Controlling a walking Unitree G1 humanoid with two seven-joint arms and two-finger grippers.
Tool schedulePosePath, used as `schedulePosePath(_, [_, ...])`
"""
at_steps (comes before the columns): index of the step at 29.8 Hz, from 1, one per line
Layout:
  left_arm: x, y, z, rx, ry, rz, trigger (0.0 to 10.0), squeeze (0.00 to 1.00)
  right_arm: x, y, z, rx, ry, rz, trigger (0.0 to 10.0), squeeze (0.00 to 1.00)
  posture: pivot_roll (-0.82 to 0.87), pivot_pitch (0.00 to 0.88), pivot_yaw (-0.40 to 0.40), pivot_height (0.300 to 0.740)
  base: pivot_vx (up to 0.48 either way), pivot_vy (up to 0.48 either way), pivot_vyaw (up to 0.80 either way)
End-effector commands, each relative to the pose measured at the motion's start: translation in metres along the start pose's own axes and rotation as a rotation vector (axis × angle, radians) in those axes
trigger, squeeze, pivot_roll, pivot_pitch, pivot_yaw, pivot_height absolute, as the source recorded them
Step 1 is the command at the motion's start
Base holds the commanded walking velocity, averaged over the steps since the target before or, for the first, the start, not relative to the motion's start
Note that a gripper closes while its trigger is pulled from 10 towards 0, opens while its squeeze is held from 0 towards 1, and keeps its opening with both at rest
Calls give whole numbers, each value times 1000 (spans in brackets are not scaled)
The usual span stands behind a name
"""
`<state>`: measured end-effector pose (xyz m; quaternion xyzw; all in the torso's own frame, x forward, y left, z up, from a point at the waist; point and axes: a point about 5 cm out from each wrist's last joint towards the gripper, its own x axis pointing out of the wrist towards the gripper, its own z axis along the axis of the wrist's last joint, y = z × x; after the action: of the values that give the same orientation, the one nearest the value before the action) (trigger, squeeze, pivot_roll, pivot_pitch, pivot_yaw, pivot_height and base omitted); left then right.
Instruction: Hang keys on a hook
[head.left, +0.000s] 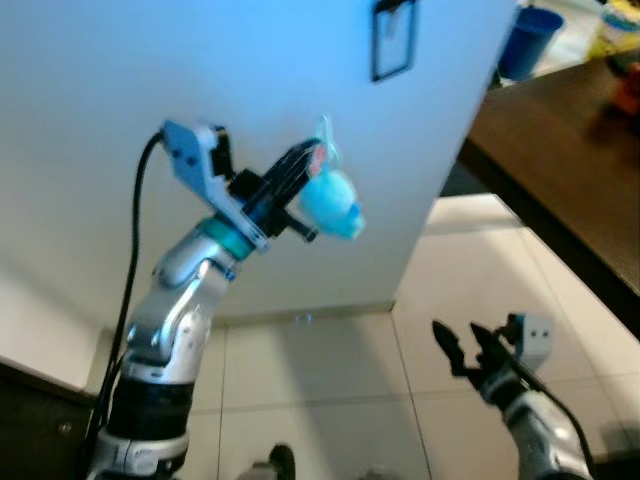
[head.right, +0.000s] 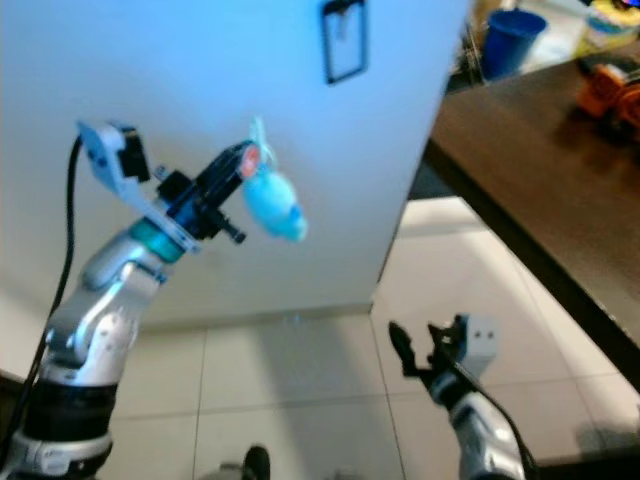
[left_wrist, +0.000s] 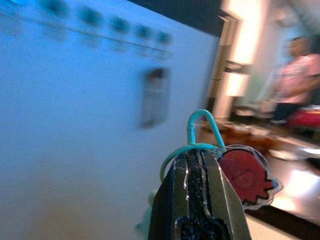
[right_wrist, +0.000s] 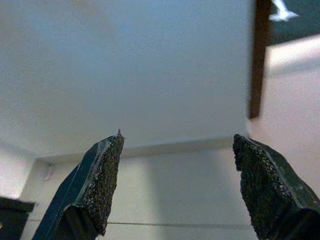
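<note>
Against the white wall, left side: my left gripper (head.left: 305, 165) is raised, arm bent up from the lower left corner of the eye views, fingers pressed together on the keys.
Keys: the keys (head.left: 328, 195) hang from my left fingertips, a pale blue plush charm dangling below, a red flower-shaped tag (left_wrist: 245, 176) beside the fingers, and a thin teal wire loop (left_wrist: 202, 122) standing up past the tips in the left wrist view.
Keys, position: held in the air just before the wall (head.left: 250, 60), below the row of hooks; I cannot tell whether the charm touches the wall.
Hooks: a row of round teal hooks is fixed high on the wall, above a dark rectangular frame near its right edge.
Wall edge: past the right edge of the wall runs a dark worktop (head.left: 560, 170) with a blue bucket beyond its far edge.
Right side, low: my right gripper (head.left: 468, 350) hangs over the tiled floor (head.left: 330, 380), fingers spread wide apart, holding nothing.
Done: keys picked up and lifted toward the wall, as I judge it.
Left: raise the loop up to one of the hooks, slip it over, let go.
Risk: the loop is thin and the left wrist view is blurred, so lining it up may take care.
</note>
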<state>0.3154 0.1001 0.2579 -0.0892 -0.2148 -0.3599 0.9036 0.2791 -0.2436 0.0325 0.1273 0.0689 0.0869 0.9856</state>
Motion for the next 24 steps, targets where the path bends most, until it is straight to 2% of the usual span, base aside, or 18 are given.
schedulePosePath(1, [0, -1, -5, 24, 17, 7, 10000, 0, -7, -2, -11, 15, 38, -18, 10000, 0, -81, 78, 86, 740, 0, 0, 775])
schedulePosePath(7, [10, -3, -6, 118, 40, 12, 10000, 0, -5, -1, -9, 18, 26, -28, 10000, 0, -88, 79, 92, 740, 0, 0, 775])
schedulePosePath(9, [16, -4, -7, 168, 49, 14, 10000, 0, -3, -1, -9, 24, 22, -67, 10000, 0, -87, 80, 91, 740, 0, 0, 387])
schedulePosePath(20, [26, -12, -9, 189, 54, -15, 10000, 0, 1, 0, -10, 30, 36, -107, 10000, 0, -94, 76, 95, 740, 0, 0, 0])
schedulePosePath(24, [28, -15, -12, 165, 52, -12, 10000, 0, 3, 4, -10, 36, 26, -96, 10000, 0, -97, 76, 97, 740, 0, -411, 0])
